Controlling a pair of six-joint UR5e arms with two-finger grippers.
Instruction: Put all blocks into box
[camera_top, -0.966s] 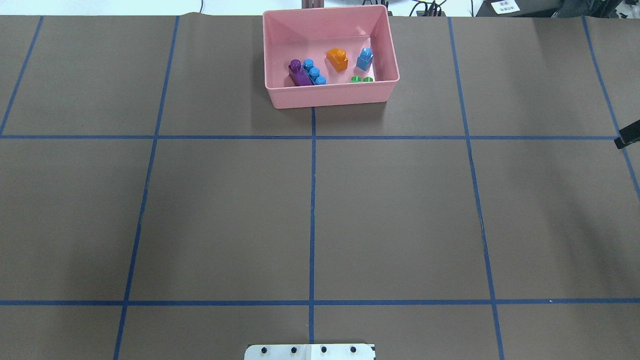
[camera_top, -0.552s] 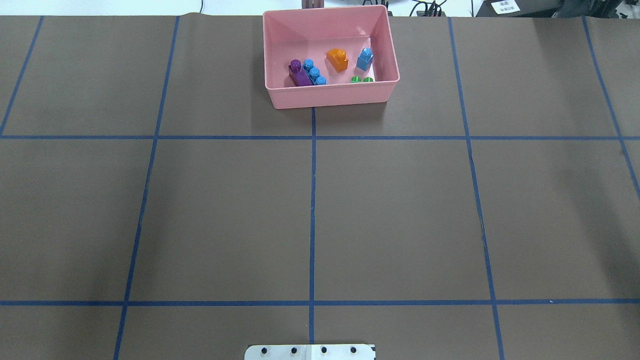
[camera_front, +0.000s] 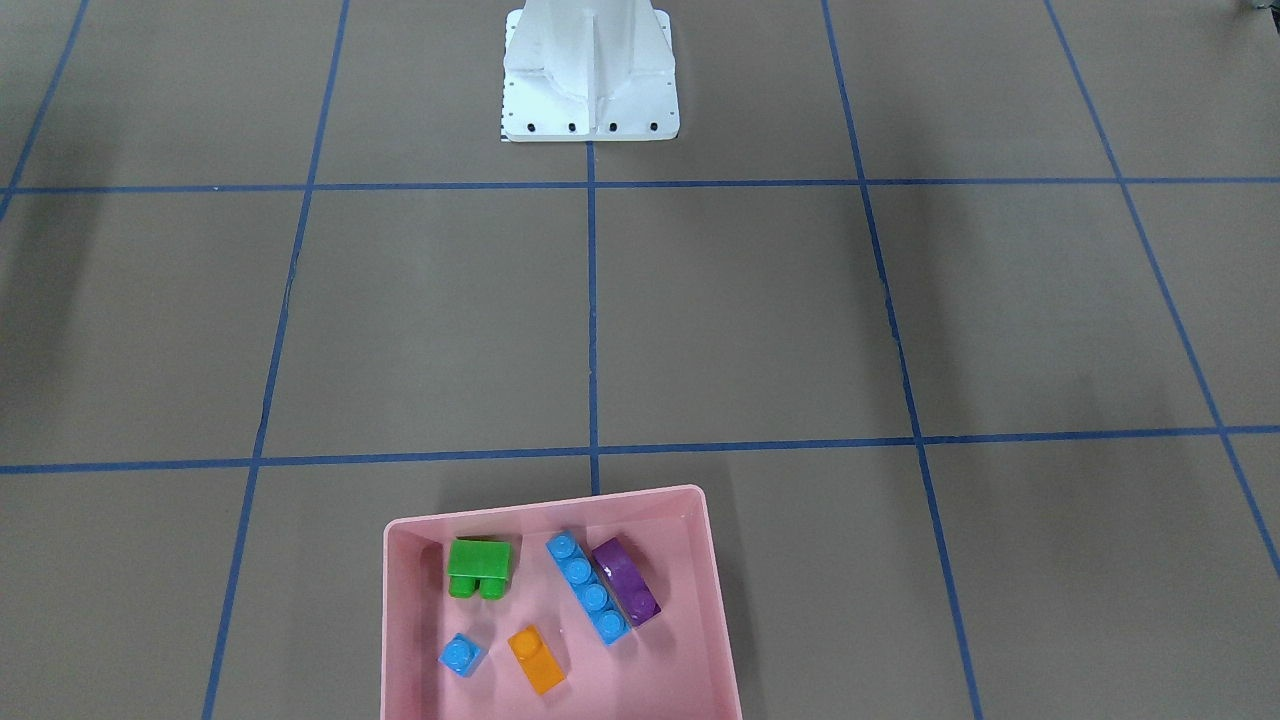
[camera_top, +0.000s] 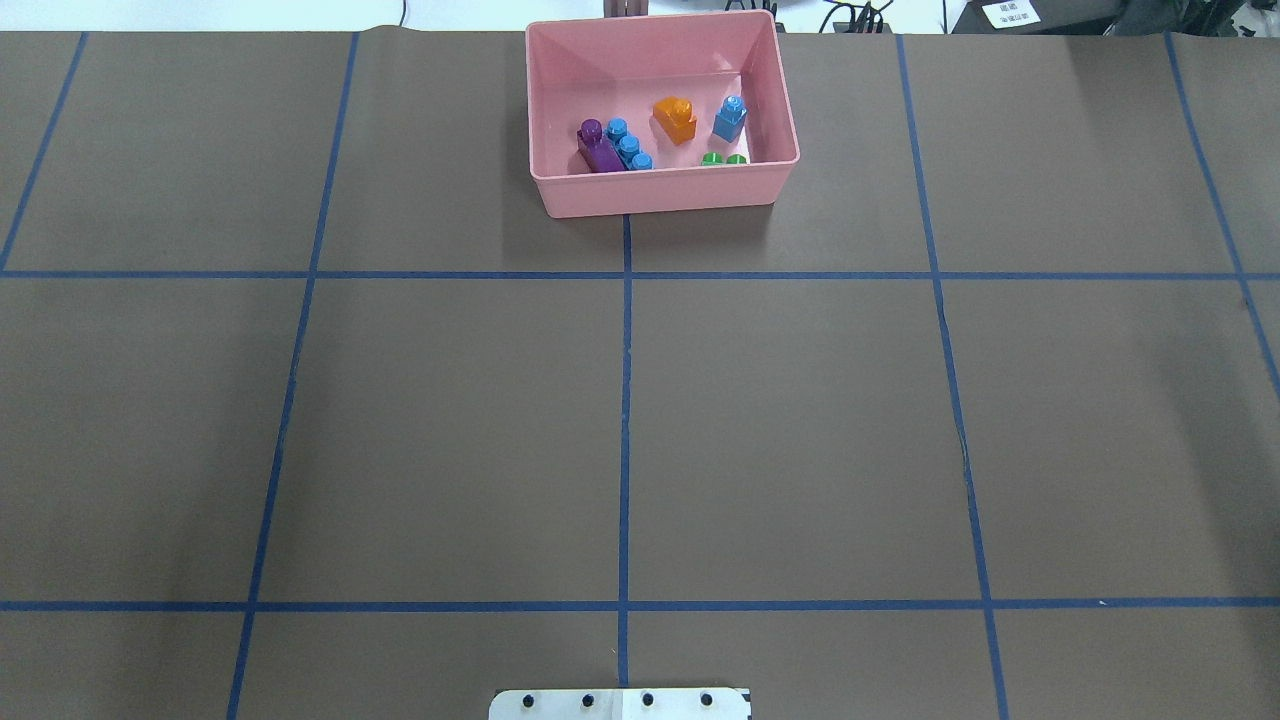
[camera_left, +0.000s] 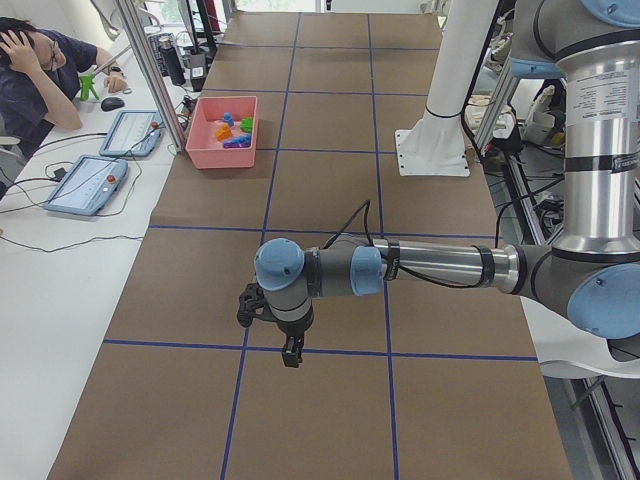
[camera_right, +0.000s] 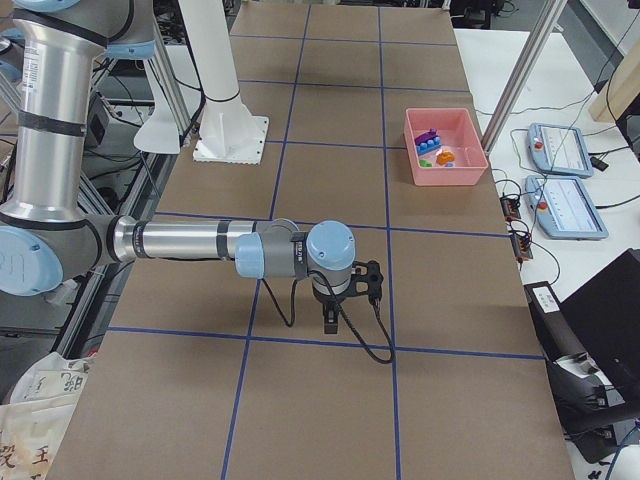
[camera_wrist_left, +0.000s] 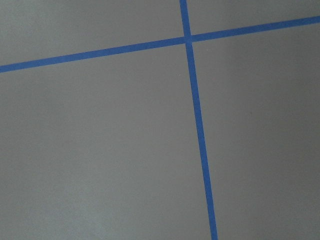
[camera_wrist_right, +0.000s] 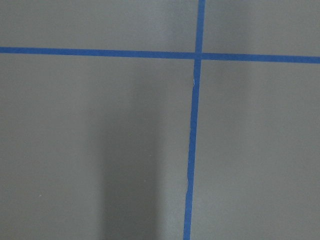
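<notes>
Evidently all five blocks (camera_front: 585, 585) lay inside box (camera_front: 545, 497); task judged done, no pick left, only parking arms. Left gripper (camera_left: 290, 355) and right gripper (camera_right: 331, 322) hung over table (camera_top: 800, 420), well apart from box; finger spread could not be told.

One pink box (camera_front: 680, 650) holds five blocks (camera_top: 630, 150): one orange block (camera_front: 537, 660), one purple block (camera_front: 626, 581), one green block (camera_front: 479, 566), one tiny blue block (camera_front: 461, 654) and one long blue block (camera_front: 588, 587) with four studs. Away from the box: one white base (camera_front: 590, 90), two robot arms, left arm (camera_left: 430, 265) and right arm (camera_right: 190, 240), and one seated operator (camera_left: 40, 70)
</notes>
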